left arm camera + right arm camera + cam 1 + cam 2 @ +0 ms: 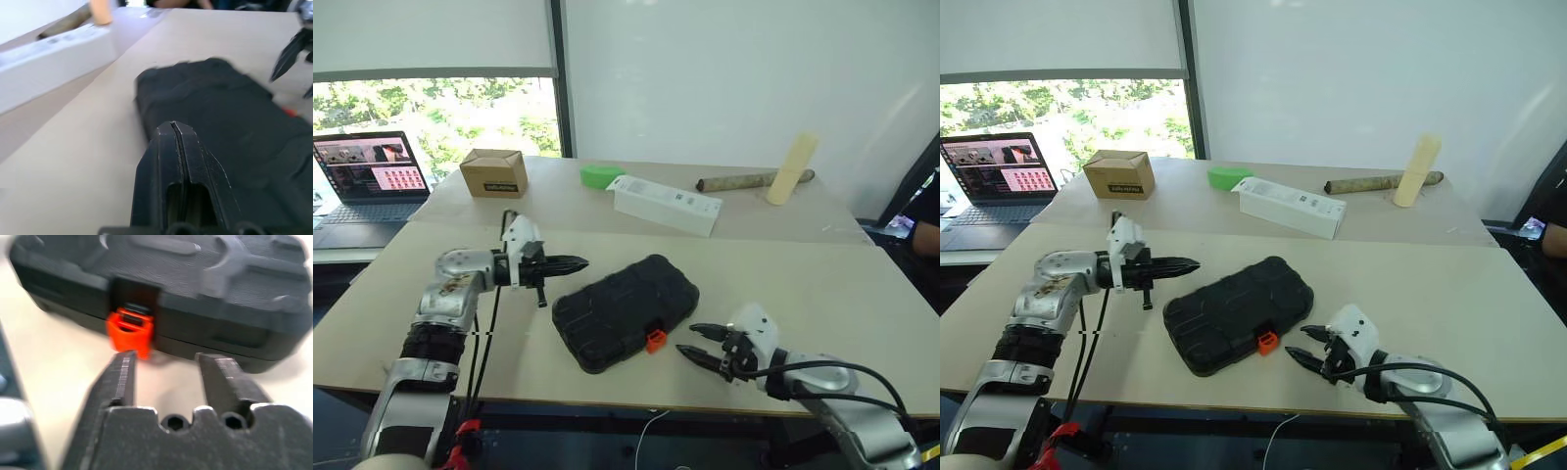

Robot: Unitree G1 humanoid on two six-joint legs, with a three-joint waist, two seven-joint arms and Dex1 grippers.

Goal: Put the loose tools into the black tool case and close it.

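Tabletop beige, by window | black tool case (625, 311) shut, mid-tabletop, long axis diagonal | orange latch (655, 341) on near edge, just beside right claw (702, 345), parted, empty, nearer | left claw (570, 263) pinched shut, empty, above case's far-left end

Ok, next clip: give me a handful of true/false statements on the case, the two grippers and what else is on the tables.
1. The black tool case lies closed on the table. True.
2. The right gripper is clamped on the orange latch. False: its fingers stand apart just in front of the latch, holding nothing.
3. The left gripper has its fingers shut. True.
4. Loose tools lie scattered beside the case. False: no tools are visible on the table around it.
5. The long white box sits on top of the case. False: it lies on the far table, beyond the case.
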